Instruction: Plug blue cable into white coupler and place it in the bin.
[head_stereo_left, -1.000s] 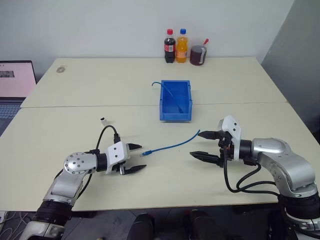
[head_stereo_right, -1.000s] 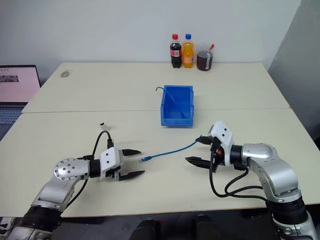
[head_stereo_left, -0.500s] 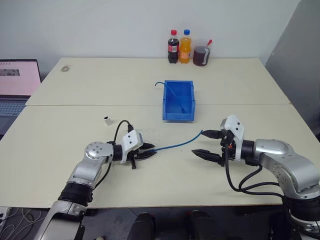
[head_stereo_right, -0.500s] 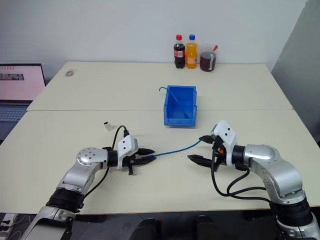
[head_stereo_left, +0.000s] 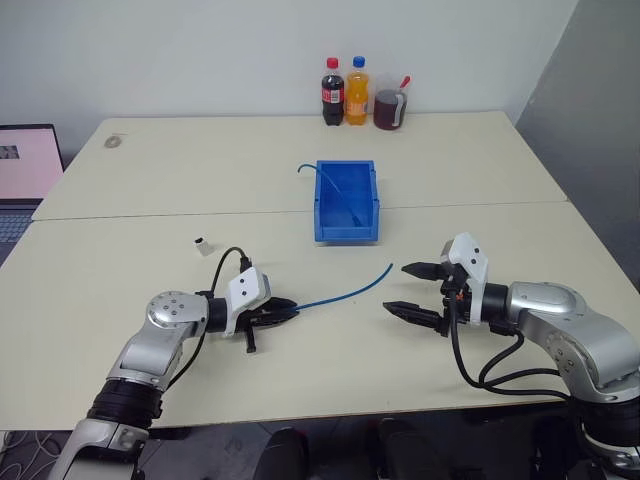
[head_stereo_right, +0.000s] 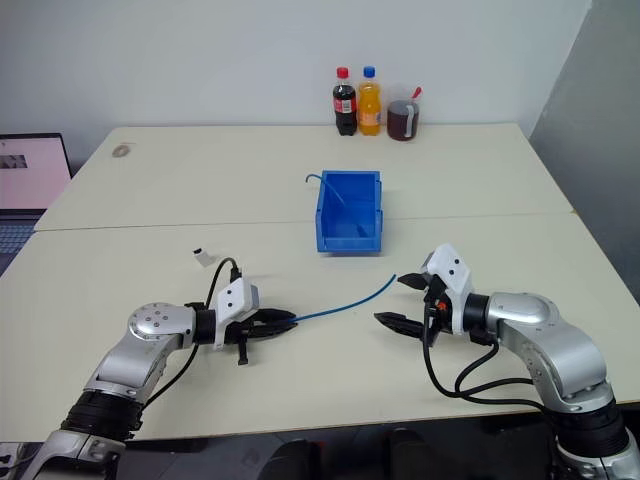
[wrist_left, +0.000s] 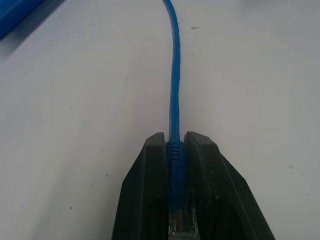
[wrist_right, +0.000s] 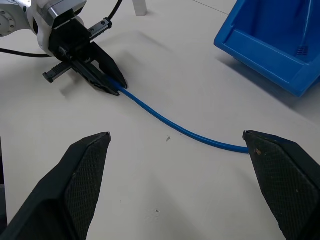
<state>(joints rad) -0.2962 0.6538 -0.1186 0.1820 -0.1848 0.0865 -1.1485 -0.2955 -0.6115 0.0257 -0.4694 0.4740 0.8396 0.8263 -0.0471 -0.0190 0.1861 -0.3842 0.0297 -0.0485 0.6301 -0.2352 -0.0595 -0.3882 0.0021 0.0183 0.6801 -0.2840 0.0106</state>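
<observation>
The blue cable (head_stereo_left: 345, 290) lies on the table in a shallow curve. My left gripper (head_stereo_left: 285, 308) is shut on its near plug end, and the left wrist view shows the cable's (wrist_left: 174, 90) boot pinched between both fingers (wrist_left: 150, 190). My right gripper (head_stereo_left: 397, 288) stands open, and the cable's far end lies close by one of its fingers (wrist_right: 280, 170); contact cannot be told. The white coupler (head_stereo_left: 202, 244) stands alone on the table beyond my left arm. Further back, the bin (head_stereo_left: 346, 230) holds another thin blue cable.
Two soda bottles (head_stereo_left: 343, 92) and a jug of dark liquid (head_stereo_left: 388, 108) stand at the table's far edge. An open laptop (head_stereo_left: 25, 165) sits at the far left. A small round mark (head_stereo_left: 112, 141) lies at the back left.
My left gripper was open short of the cable's plug; it moved in and closed on that end. The right gripper stayed open and in place. The camera shifted.
</observation>
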